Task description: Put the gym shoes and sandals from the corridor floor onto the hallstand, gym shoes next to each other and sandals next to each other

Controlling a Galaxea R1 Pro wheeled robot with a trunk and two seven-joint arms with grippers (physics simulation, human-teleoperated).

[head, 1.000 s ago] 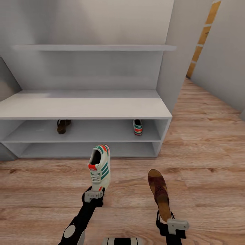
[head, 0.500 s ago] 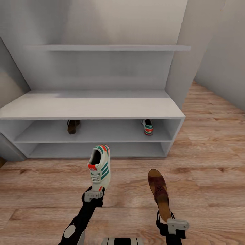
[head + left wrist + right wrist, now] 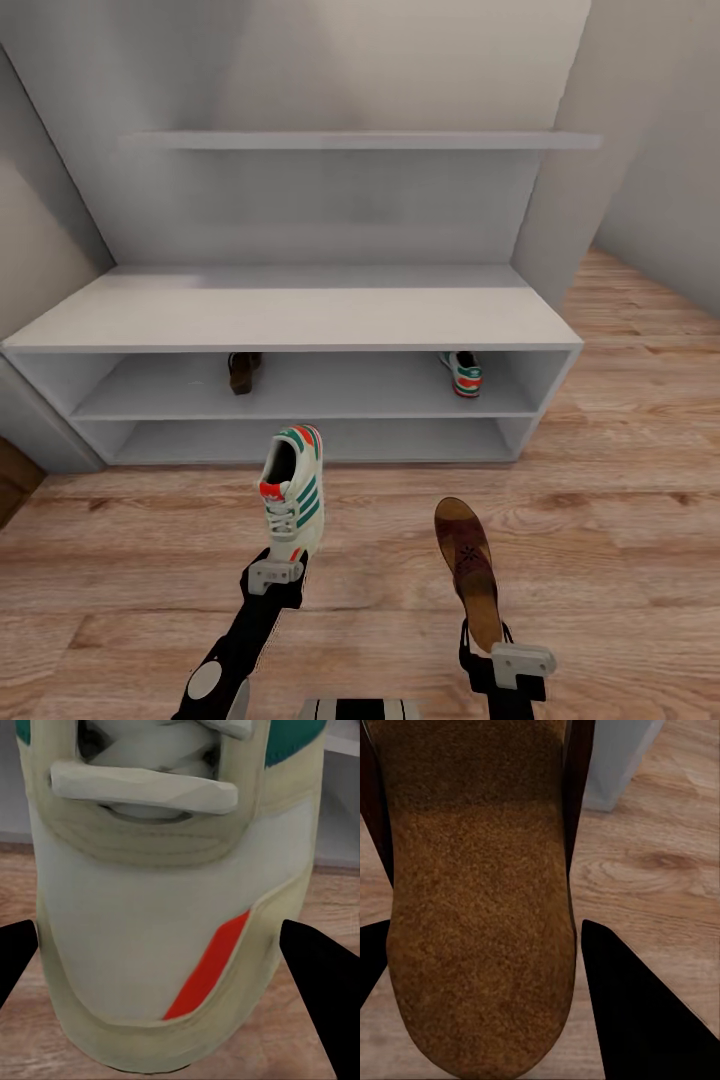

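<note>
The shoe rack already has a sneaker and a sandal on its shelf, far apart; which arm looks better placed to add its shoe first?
Neither, probably: the left gripper holds a sneaker, yet the shelved sneaker sits right; the right gripper holds a sandal, yet its mate sits left.

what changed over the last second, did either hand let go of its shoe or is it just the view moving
Only the camera moved: the hallstand, with the sandal and gym shoe on its upper shelf, slid rightward in the head view, so the robot shifted or turned left. Nothing was released. The left hand still grips the other gym shoe and the right hand the other sandal, at the same spots in the picture.
</note>
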